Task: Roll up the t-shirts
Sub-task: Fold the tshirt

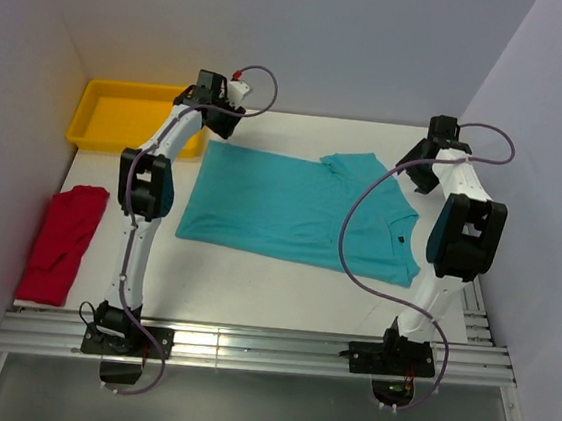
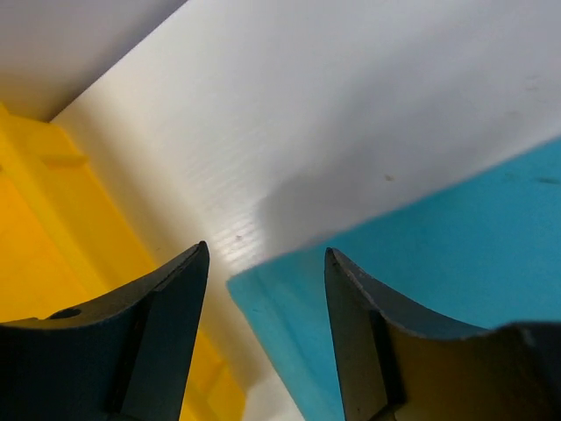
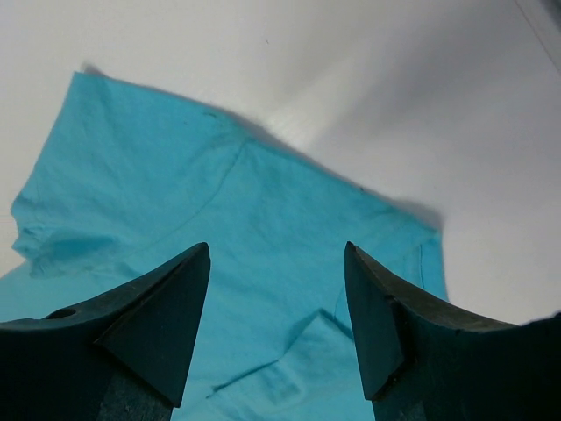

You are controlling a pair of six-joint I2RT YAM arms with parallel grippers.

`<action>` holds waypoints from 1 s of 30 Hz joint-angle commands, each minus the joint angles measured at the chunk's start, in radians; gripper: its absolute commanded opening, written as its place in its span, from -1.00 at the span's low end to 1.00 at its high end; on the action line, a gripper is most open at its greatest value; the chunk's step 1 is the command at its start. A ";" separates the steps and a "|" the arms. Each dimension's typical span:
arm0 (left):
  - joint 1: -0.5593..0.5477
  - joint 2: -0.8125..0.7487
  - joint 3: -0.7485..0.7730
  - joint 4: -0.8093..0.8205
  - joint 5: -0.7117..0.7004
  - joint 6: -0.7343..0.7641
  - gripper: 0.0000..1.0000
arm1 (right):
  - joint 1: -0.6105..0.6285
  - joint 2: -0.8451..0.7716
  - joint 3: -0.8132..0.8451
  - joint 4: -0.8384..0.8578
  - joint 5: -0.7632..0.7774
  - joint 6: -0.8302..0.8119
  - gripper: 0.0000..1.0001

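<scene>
Red t-shirt (image 1: 61, 243): bunched at the worktop's (image 1: 251, 303) left edge.
Yellow tray (image 1: 120, 118): far-left corner.
Left jaws: spread, nothing between them, over the far-left corner of the teal t-shirt (image 1: 291, 212), beside the tray; contact with fabric unclear.
Teal t-shirt: flat, mid-worktop.
Right jaws: spread, empty, above its far-right shoulder area.

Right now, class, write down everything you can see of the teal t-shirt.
The teal t-shirt is soft, plain fabric, spread flat and sideways across the middle of the white table, one short sleeve pointing to the far side. A small dark label sits near its right end. It is not yet rolled. Only the table visibly touches it: the left gripper hangs open above its far left corner, the right gripper open above the shoulder.
</scene>
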 commanded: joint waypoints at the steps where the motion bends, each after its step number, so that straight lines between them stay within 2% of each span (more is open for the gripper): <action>1: 0.006 0.059 0.043 0.032 -0.147 0.033 0.23 | -0.003 0.029 0.110 0.011 0.004 -0.052 0.39; 4: 0.001 0.090 0.031 0.083 -0.204 0.050 0.26 | -0.004 0.061 0.150 0.012 -0.002 -0.063 0.39; 14: 0.020 0.119 0.022 0.025 -0.166 0.046 0.22 | -0.004 0.127 0.159 0.050 -0.036 -0.055 0.36; 23: 0.106 0.113 0.034 -0.076 0.053 -0.045 0.10 | -0.004 0.135 0.135 0.087 -0.059 -0.054 0.35; 27: 0.103 0.086 -0.003 -0.075 0.031 -0.115 0.13 | -0.004 0.130 0.126 0.092 -0.055 -0.060 0.35; 30: 0.103 0.098 0.002 -0.076 -0.063 -0.177 0.13 | -0.004 0.129 0.118 0.096 -0.055 -0.064 0.35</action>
